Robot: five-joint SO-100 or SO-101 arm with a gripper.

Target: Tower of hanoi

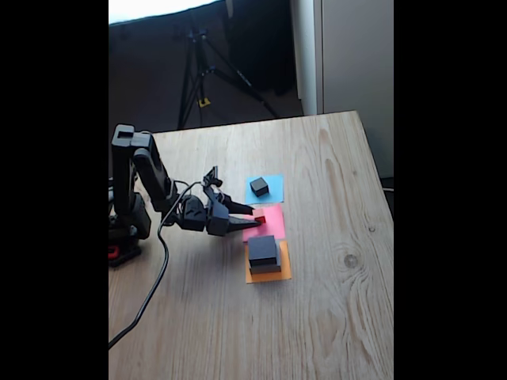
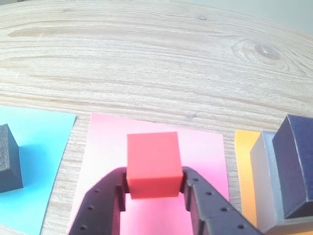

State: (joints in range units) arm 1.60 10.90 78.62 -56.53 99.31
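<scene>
One red cube (image 2: 152, 163) gripped between the fingers (image 2: 110, 196) over the pink square (image 2: 105, 147), one small black cube (image 2: 9, 159) on the blue square (image 2: 41, 161) left of it, black slab (image 2: 293, 161) stacked on grey slab (image 2: 264, 181) on the orange square (image 2: 243, 166) right of it, wooden tabletop (image 2: 146, 58).

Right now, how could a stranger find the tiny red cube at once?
On the wooden table three paper squares lie in a row; go to the middle, pink square. The tiny red cube sits there between the pincer fingers. It is the one red block; the others are black or grey.
</scene>
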